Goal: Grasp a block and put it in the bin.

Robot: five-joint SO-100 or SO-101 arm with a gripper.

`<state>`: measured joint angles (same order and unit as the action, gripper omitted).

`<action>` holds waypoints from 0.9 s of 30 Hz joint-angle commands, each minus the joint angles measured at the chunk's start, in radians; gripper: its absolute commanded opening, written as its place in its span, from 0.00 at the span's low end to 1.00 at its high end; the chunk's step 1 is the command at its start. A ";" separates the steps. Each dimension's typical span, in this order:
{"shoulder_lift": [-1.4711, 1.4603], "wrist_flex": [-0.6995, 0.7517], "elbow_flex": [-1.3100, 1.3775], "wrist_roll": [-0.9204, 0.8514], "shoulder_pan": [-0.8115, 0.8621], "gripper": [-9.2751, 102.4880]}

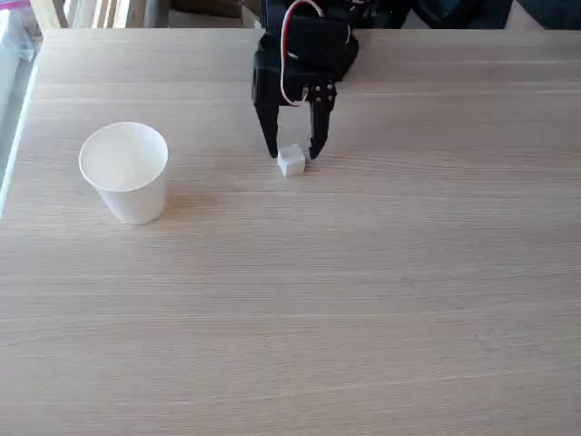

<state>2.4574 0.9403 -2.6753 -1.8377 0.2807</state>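
Surface: a pale wood-grain table [363, 300] runs across the fixed view, with blurred furniture along the top edge and a bright strip down the left side.

My gripper: my black two-finger gripper [293, 153] points down at the tabletop near the upper middle of the view, a red and a white wire looping over its body. The fingers stand apart, released, with nothing grasped.

Block: the small white cube with plain faces [290, 161] rests on the table right at my fingertips, between them and a shade toward the camera.

Key relation: the cube sits in line with my opening, one finger on its left and one on its right in this view. From this angle I cannot quite tell whether the tips already reach the tabletop beside it or hang just above, nor whether either tip touches it.

Axis: a cube has no long side to choose; its faces look slightly turned against my fingers.

Bin: the plain white paper cup with a round rim, tapering toward its base [125, 173], stands upright well apart to the left of the cube, a little nearer the camera.

In the way: nothing that I can see lies between cube and cup.

Next move, as I judge it: close squarely on the cube, lift, then carry left over the rim.
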 commanded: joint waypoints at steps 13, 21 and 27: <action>-0.083 -0.021 0.048 -0.031 0.021 0.32; -0.124 -0.063 0.046 -0.055 0.046 0.32; -0.141 -0.075 0.044 -0.066 0.054 0.31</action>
<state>2.3209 0.8713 -2.6630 -1.8914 0.3313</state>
